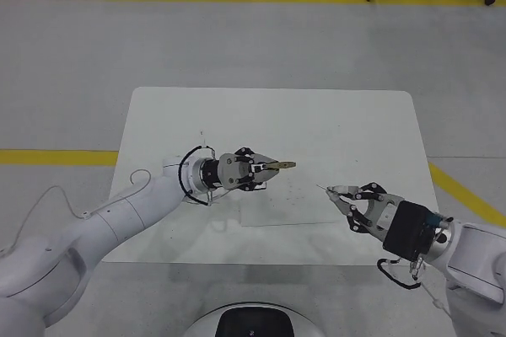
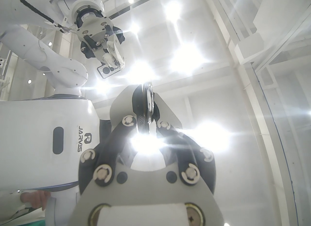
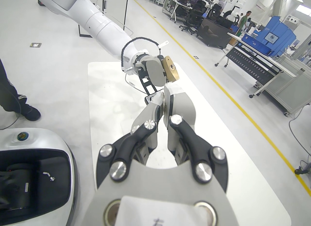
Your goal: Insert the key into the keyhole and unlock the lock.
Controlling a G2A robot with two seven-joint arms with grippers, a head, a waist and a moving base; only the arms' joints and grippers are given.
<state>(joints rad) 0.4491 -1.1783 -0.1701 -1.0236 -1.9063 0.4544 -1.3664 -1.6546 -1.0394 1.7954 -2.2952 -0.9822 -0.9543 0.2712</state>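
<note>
Apparently pre-insertion: the left gripper (image 1: 270, 166) is clasping the lock (image 3: 171, 70), the right gripper (image 3: 165, 96) is pinching the key (image 1: 325, 188), needing keyhole (image 3: 172, 67) alignment next.

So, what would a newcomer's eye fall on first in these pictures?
First the brass padlock, held above the white table by the left gripper, its keyhole facing the other arm. Then the thin key pinched in the right gripper, pointing toward the padlock with a gap between them.
</note>
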